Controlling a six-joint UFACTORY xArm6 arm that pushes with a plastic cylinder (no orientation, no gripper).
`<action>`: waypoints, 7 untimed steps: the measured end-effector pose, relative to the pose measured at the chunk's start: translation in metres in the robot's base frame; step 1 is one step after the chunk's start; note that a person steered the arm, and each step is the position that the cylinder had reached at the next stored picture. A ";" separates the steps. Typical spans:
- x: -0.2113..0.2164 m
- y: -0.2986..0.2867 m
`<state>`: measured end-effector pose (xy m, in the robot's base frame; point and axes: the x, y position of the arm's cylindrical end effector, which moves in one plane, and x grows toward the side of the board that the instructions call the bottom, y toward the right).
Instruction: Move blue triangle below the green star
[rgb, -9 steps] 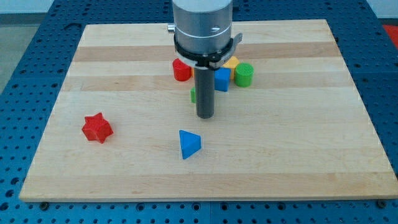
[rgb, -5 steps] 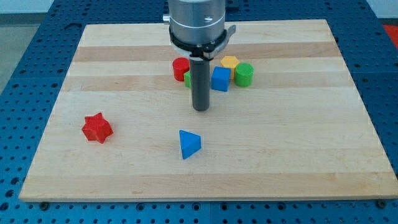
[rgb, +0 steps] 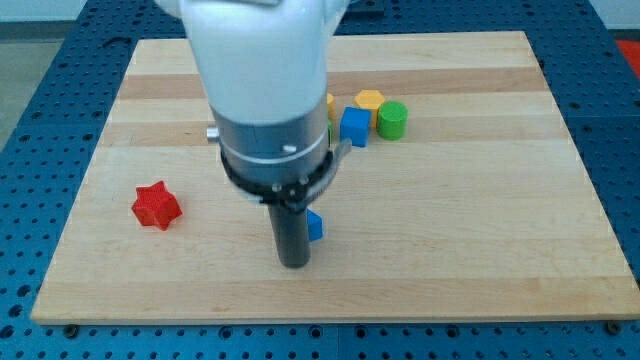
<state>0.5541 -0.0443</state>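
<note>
My tip (rgb: 293, 264) rests on the board near the view's bottom centre. The blue triangle (rgb: 315, 226) is mostly hidden behind the rod; only a small blue edge shows on the rod's right side, just above the tip. The green star is hidden behind the arm's body; only a sliver of green (rgb: 329, 132) shows left of the blue cube. The arm's large body covers the middle of the board.
A blue cube (rgb: 354, 126), a yellow block (rgb: 370, 100) and a green cylinder (rgb: 392, 119) cluster at the upper centre. A red star (rgb: 155, 205) lies at the view's left. The red cylinder seen earlier is hidden behind the arm.
My tip has moved from above the blue triangle down toward the view's bottom, ending just below and left of it. The arm now hides the triangle, red cylinder and green star.
</note>
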 end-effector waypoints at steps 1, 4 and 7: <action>-0.036 0.003; -0.099 0.011; -0.118 -0.001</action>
